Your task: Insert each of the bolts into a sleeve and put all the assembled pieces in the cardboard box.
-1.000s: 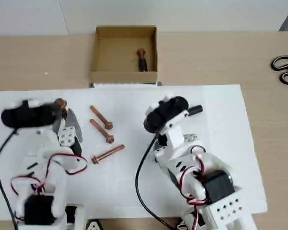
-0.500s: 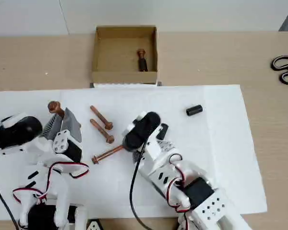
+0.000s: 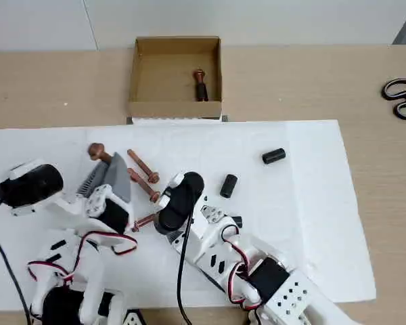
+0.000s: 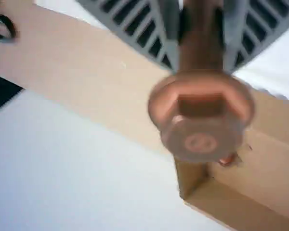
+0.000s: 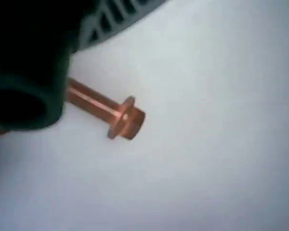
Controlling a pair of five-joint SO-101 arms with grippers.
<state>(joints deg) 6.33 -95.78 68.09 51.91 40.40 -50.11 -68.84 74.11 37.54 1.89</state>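
Observation:
My left gripper is shut on a copper bolt, held head-up above the paper at the left. In the left wrist view the bolt head sticks out past the grey fingers. My right gripper is shut on a black sleeve, right beside a bolt that lies on the paper; from above that bolt shows partly under the arm. Two more bolts lie loose. Three black sleeves lie further right. The cardboard box at the back holds one assembled piece.
White paper covers the near table. Scissors lie at the far right on the bare wood. The right arm's body stretches across the front middle. The left arm's base stands at the front left.
The right arm swung left and toward the front, down beside the lying bolt, uncovering two sleeves. The left gripper carried its bolt a little to the right.

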